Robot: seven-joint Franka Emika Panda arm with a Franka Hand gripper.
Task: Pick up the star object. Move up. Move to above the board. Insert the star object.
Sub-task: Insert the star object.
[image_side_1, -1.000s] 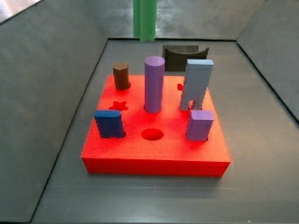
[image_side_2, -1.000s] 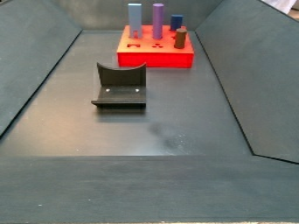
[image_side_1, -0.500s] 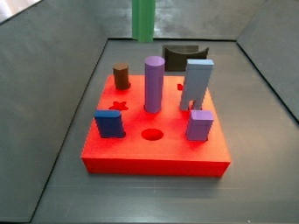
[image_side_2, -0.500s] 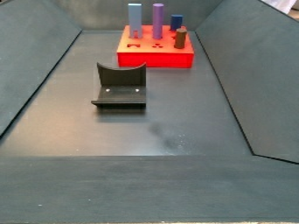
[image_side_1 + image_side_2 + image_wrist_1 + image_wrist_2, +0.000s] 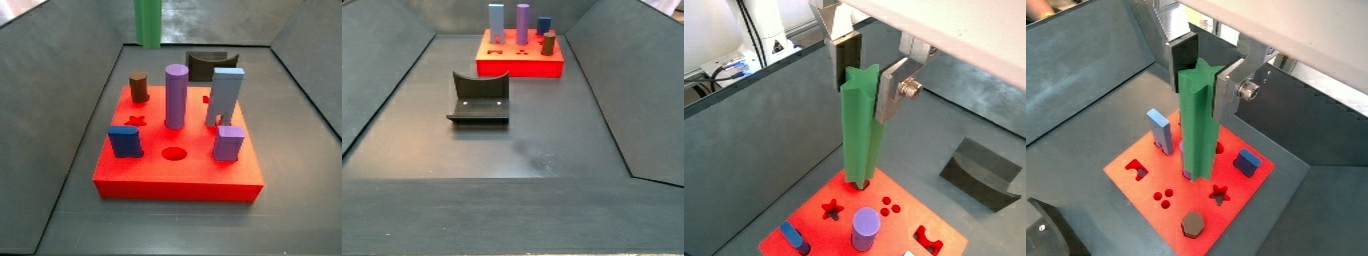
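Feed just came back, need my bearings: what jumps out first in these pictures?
The tall green rod, clamped upright between the gripper's fingers, hanging over the red board. Next, the pegs on that board, the purple cylinder tallest. The dark fixture sits apart on the floor.

The gripper is seen in both wrist views, high over the floor: two flat silver plate fingers with dark pads, a round silver screw beside one, below a pale housing.
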